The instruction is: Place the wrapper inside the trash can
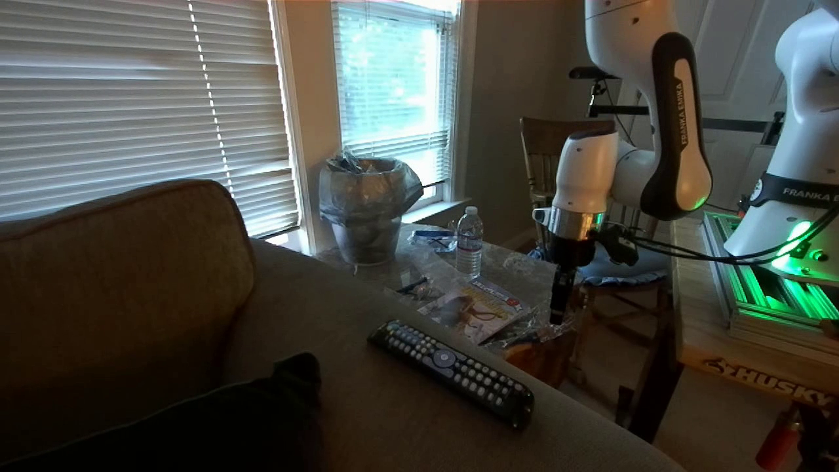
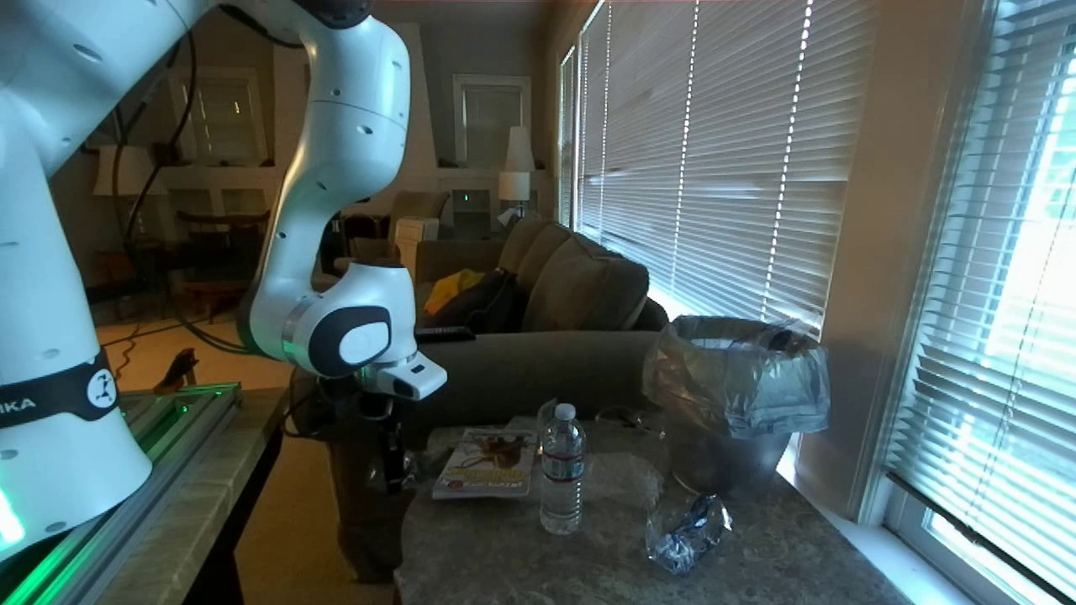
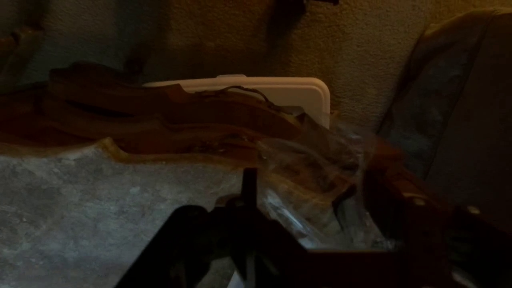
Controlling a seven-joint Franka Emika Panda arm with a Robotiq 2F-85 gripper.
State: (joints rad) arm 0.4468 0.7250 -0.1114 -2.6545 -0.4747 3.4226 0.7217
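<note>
A clear, crinkly wrapper (image 3: 304,200) lies at the table's edge in the wrist view, partly hidden by my gripper. It also shows in an exterior view (image 1: 534,334) beside the booklet, and faintly in an exterior view (image 2: 410,470). My gripper (image 3: 310,180) points down over it, with dark fingers apart on either side of part of the plastic. The gripper also shows in both exterior views (image 1: 558,318) (image 2: 393,479), low at the table's edge. The trash can (image 1: 364,239), lined with a puffed silvery bag, stands at the table's far corner; it also shows in an exterior view (image 2: 740,395).
A water bottle (image 2: 561,479) and a booklet (image 2: 487,462) stand and lie between gripper and trash can. Another crinkled shiny packet (image 2: 688,533) lies near the can. A remote control (image 1: 452,370) lies on the sofa arm (image 1: 314,341). A wooden chair (image 1: 616,275) stands behind the gripper.
</note>
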